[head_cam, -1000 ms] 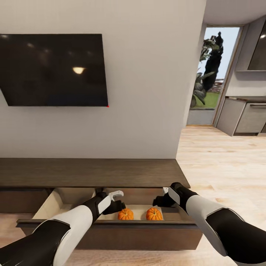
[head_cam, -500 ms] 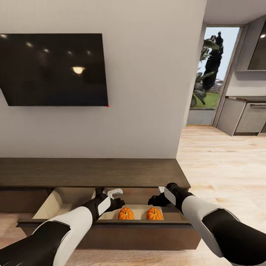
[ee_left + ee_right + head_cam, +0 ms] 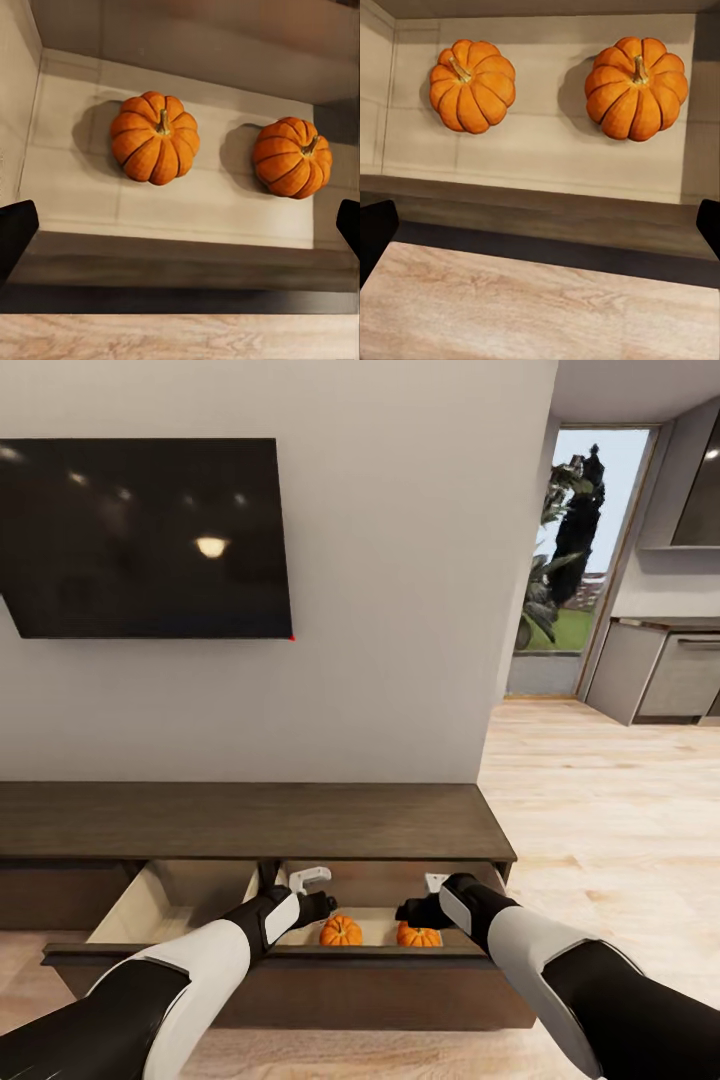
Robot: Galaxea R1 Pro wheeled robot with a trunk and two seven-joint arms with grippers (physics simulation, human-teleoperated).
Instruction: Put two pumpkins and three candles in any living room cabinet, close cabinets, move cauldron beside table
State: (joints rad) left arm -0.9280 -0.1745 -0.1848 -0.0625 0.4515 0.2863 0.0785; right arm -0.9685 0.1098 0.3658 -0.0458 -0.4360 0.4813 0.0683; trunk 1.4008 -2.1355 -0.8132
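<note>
Two orange pumpkins (image 3: 341, 931) (image 3: 418, 937) sit side by side on the pale floor of the open drawer of the long dark cabinet (image 3: 250, 820). The left wrist view looks down on both pumpkins (image 3: 155, 137) (image 3: 292, 156), and so does the right wrist view (image 3: 472, 85) (image 3: 636, 77). My left gripper (image 3: 314, 896) hovers open above the drawer, just left of the left pumpkin. Above the right pumpkin hangs my right gripper (image 3: 422, 900), also open and partly covering it. Neither gripper holds anything. Candles, cauldron and table are out of view.
The drawer front (image 3: 300, 970) juts out toward me over the pale wood floor (image 3: 600, 810). A large dark TV (image 3: 140, 540) hangs on the wall above the cabinet. At the right a doorway (image 3: 580, 560) opens by grey kitchen units (image 3: 660, 670).
The whole view has shifted slightly. The left gripper has stayed about where it was above the drawer, and the right one has drifted left over the right pumpkin. The pumpkins stay put.
</note>
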